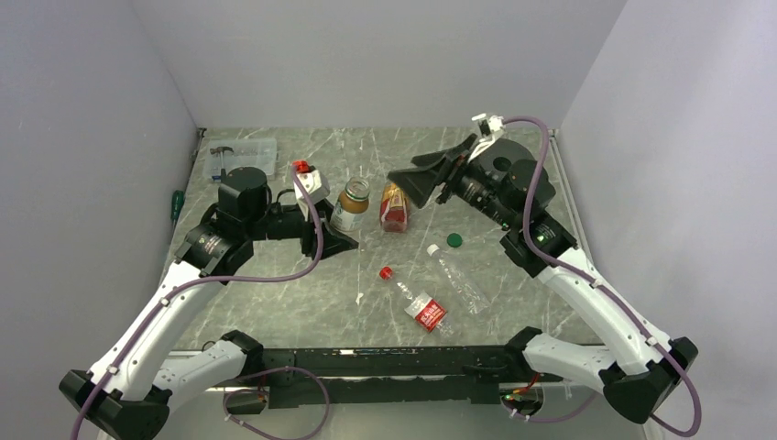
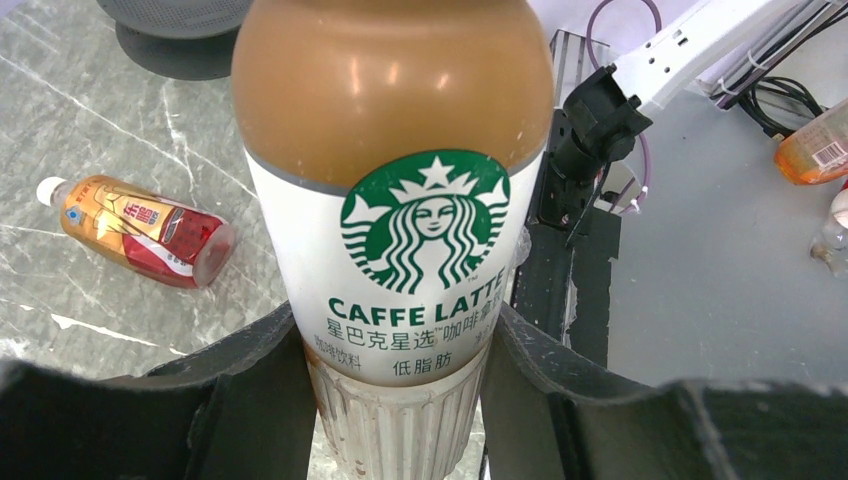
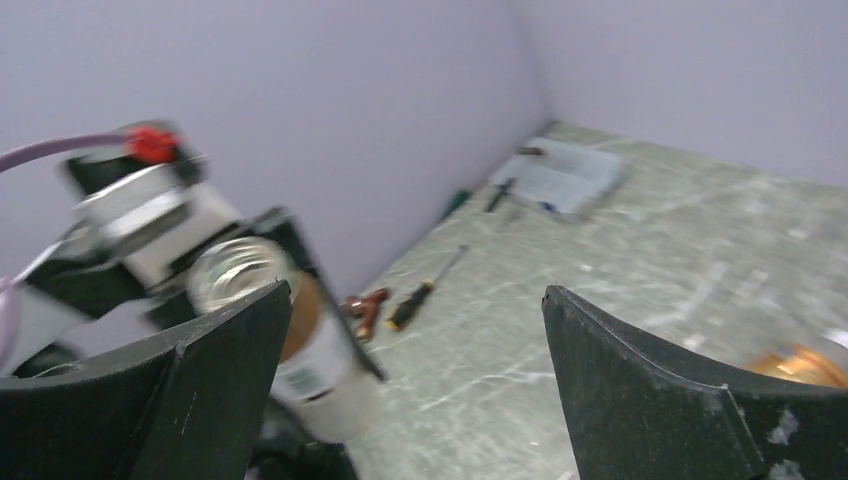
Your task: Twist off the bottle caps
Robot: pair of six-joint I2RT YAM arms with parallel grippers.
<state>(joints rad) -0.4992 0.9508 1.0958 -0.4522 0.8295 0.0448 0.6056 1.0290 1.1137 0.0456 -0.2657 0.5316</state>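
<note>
Grey-green marbled table (image 1: 302, 302), plain grey walls around it. Top view: coffee bottle (image 1: 351, 203) is held upright left of centre, long axis vertical, mouth up and looking uncapped. Left pincer (image 1: 341, 229) comes in high from the left, arm folded at the elbow, clamped on the bottle's lower body. Green cap (image 1: 454, 240) lies loose on the table to the right. Amber bottle (image 1: 394, 209) lies on its side just beside the coffee bottle, axis running far to near. Red-labelled bottle (image 1: 412, 301) and plain bottle (image 1: 458, 280) lie flat nearer the bases, side by side on slanting axes. Their red cap (image 1: 386, 272) and white cap (image 1: 432, 248) are on, pointing far-left. Right pincer (image 1: 410, 188) hovers over the amber bottle, arm stretched in from the right, jaws spread wide, holding nothing. Left wrist view: tan liquid above a white label with a green logo, ribbed base squeezed between the black fingers (image 2: 250, 390). Amber bottle lies flat beyond, pale cap (image 2: 47, 188) pointing left. Right wrist view, blurred: fingers far apart with nothing between, coffee bottle at left with its clear rim showing, screwdrivers (image 3: 420, 295) near the wall.
</note>
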